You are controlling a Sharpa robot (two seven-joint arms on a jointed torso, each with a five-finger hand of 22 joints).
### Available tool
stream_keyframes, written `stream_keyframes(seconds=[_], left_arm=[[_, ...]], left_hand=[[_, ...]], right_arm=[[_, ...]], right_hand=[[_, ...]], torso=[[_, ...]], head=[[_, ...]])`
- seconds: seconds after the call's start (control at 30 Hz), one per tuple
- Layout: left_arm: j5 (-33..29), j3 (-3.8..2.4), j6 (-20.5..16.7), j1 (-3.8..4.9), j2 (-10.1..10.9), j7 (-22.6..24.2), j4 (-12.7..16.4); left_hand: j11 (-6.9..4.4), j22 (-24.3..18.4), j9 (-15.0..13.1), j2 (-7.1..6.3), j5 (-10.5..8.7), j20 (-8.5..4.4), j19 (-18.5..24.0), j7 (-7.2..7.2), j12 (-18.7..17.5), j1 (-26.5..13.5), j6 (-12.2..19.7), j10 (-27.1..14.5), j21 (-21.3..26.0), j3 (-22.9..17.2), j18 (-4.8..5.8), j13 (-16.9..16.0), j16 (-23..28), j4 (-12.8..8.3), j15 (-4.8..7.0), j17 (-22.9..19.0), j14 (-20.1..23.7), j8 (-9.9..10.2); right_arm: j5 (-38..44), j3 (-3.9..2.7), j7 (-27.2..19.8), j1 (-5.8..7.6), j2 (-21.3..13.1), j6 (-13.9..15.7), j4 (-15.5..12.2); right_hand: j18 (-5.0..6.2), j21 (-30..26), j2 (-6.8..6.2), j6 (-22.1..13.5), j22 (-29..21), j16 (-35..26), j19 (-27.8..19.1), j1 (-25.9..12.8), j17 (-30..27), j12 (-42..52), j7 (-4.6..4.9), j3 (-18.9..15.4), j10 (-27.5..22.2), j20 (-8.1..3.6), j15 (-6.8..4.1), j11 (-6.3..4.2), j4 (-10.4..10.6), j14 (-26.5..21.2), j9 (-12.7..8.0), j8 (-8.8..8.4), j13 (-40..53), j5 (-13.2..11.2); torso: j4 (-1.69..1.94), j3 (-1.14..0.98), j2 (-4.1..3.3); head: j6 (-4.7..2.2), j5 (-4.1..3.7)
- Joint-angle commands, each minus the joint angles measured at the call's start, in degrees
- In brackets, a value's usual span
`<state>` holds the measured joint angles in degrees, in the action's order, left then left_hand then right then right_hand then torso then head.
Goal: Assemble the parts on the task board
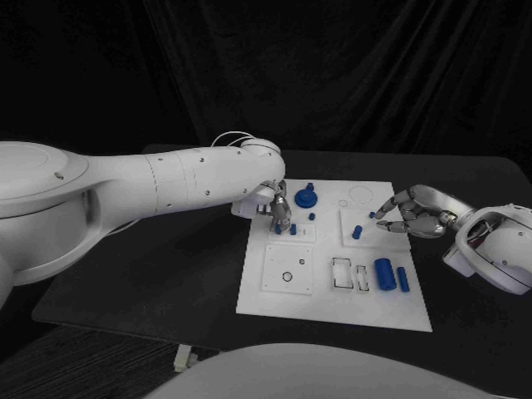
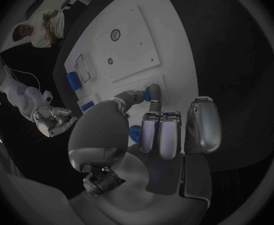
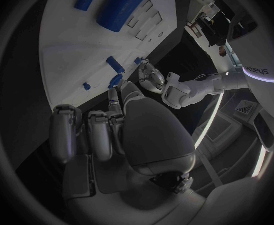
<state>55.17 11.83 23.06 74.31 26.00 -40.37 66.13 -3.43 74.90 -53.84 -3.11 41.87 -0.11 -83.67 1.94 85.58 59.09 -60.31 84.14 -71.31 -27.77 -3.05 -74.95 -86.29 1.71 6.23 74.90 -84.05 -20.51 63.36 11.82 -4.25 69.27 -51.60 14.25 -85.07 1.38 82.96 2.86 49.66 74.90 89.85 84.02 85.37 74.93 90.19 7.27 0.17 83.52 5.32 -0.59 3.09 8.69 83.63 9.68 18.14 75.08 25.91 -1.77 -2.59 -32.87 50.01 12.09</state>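
The white task board (image 1: 334,293) lies in the middle of the black table. My left hand (image 1: 274,206) hangs over the board's far left corner and pinches a small blue part (image 2: 153,91) between thumb and a finger, low over the board. A round blue part (image 1: 308,199) stands just beside that hand. My right hand (image 1: 416,213) hovers at the board's right edge with fingers loosely curled and nothing visibly in them. Its fingertips (image 3: 114,99) end close to a small blue peg (image 3: 116,80). Another blue peg (image 1: 357,233) stands nearby.
A thick blue cylinder (image 1: 386,274) and a thin blue bar (image 1: 403,279) lie near the board's right side. Rectangular slots (image 1: 349,273) and a square plate with a small ring (image 1: 288,275) sit at the near half. Bare black table (image 1: 158,266) surrounds the board.
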Motion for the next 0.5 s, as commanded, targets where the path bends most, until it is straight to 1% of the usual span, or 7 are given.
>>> stream_keyframes(seconds=[0.03, 0.37, 0.5], left_arm=[[-1.0, 0.34, -0.8, -0.73, 0.0, -2.2, 0.5], [-1.0, 0.33, -2.2, -0.72, 0.9, -2.1, 1.3], [-1.0, 0.33, -2.9, -0.71, 1.2, -2.1, 1.6]], left_hand=[[-0.07, 6.6, -0.1, 0.50, -0.16, -0.04, 0.2, -1.14, -0.4, 0.3, -0.8, 4.1, 0.3, -8.7, -0.85, -11.6, 0.3, -8.6, 0.28, 12.6, -5.2, -0.3], [-0.07, 6.7, -0.2, 0.49, -0.15, -0.03, 0.2, -1.15, -0.6, 0.3, -0.9, 4.1, 0.2, -8.7, -0.85, -11.4, 0.5, -8.6, 0.28, 12.5, -5.1, -0.3], [-0.08, 6.7, -0.2, 0.48, -0.15, -0.03, 0.2, -1.15, -0.7, 0.3, -0.9, 4.0, 0.3, -8.8, -0.86, -11.3, 0.7, -8.6, 0.28, 12.4, -5.1, -0.3]], right_arm=[[0.0, -0.03, 0.9, -0.14, -0.1, -0.5, -0.1], [0.0, -0.03, 1.1, -0.15, 0.0, -0.7, 0.0], [0.0, -0.03, 1.1, -0.16, -0.1, -0.8, 0.0]], right_hand=[[0.73, -0.2, -0.11, 0.2, 12.3, 0.1, 0.9, 0.6, 15.1, -0.2, 0.10, 0.0, 6.5, 0.35, -0.02, -0.09, -0.4, 6.4, -0.1, -0.35, 14.9, 0.3], [0.74, -0.3, -0.11, 0.2, 12.3, 0.1, 0.9, 0.7, 15.1, -0.2, 0.11, 0.1, 6.5, 0.36, -0.02, -0.09, -0.5, 6.4, -0.1, -0.36, 14.9, 0.3], [0.74, -0.3, -0.11, 0.2, 12.3, 0.1, 0.9, 0.7, 15.1, -0.2, 0.11, 0.1, 6.5, 0.36, -0.02, -0.09, -0.5, 6.4, -0.1, -0.36, 14.9, 0.3]], torso=[[0.00, 0.00, 0.00], [0.01, 0.02, 0.00], [0.01, -0.01, -0.02]], head=[[-0.01, -0.01], [-0.01, 0.00], [-0.01, 0.00]])
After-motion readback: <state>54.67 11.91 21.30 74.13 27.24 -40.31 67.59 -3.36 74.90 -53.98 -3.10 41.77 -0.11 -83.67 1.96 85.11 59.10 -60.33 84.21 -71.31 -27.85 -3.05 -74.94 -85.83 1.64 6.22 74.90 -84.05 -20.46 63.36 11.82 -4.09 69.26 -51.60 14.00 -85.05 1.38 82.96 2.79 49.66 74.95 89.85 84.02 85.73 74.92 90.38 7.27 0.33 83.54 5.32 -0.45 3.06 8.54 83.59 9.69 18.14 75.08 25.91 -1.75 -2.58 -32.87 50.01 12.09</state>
